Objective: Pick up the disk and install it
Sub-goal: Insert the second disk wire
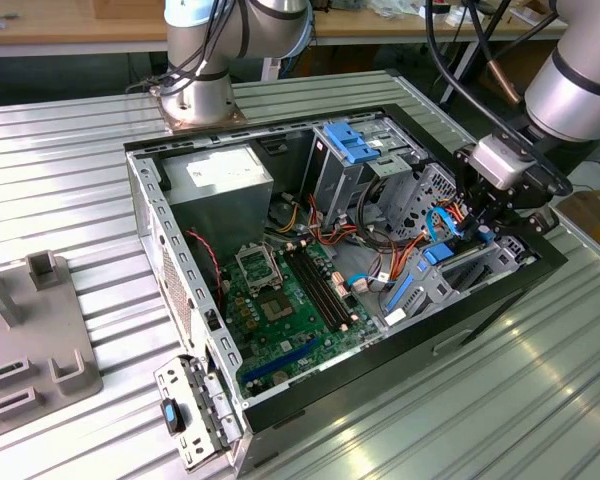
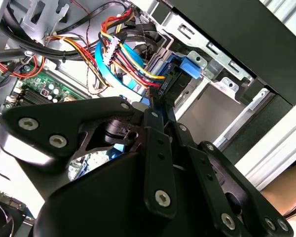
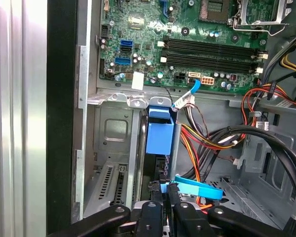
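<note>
Black multi-link gripper (image 3: 163, 205) nearly shut at edge of flat silver-grey disk w/ bright blue plastic carrier rails (image 3: 160, 133), standing on edge in grey metal drive bay (image 3: 111, 143) of open PC case (image 1: 150, 205); prob. dense, rigid, shock-sensitive, so rails look the safest grip.

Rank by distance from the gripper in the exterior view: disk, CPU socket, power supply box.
From the gripper:
1. Disk, right below it, in the bay at the case's right corner.
2. CPU socket, mid-motherboard.
3. Power supply box, far corner at the exterior view's left.
</note>
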Controlling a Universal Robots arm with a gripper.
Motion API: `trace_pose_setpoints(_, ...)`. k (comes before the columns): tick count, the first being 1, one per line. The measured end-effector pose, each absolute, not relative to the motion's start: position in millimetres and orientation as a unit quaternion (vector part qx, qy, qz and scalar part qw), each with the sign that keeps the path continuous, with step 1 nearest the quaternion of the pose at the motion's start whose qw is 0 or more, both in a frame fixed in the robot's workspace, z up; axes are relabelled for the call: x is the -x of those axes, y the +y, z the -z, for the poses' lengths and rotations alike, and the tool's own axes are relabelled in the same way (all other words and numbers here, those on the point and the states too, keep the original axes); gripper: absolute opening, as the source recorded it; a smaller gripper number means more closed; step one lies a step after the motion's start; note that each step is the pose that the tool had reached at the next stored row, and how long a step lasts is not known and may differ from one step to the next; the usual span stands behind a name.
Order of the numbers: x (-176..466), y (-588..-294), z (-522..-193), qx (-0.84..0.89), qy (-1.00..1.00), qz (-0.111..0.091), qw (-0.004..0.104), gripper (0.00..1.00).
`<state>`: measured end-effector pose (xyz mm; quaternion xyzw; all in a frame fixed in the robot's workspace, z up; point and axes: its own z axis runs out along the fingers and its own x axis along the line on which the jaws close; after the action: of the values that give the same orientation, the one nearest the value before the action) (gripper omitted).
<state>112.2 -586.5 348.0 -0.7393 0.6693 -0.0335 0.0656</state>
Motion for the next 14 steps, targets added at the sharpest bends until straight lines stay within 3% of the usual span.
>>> trace_pose_setpoints(14,-112.3,-587.2,-346.6,0.722,0.688,0.036,0.064,0.16)
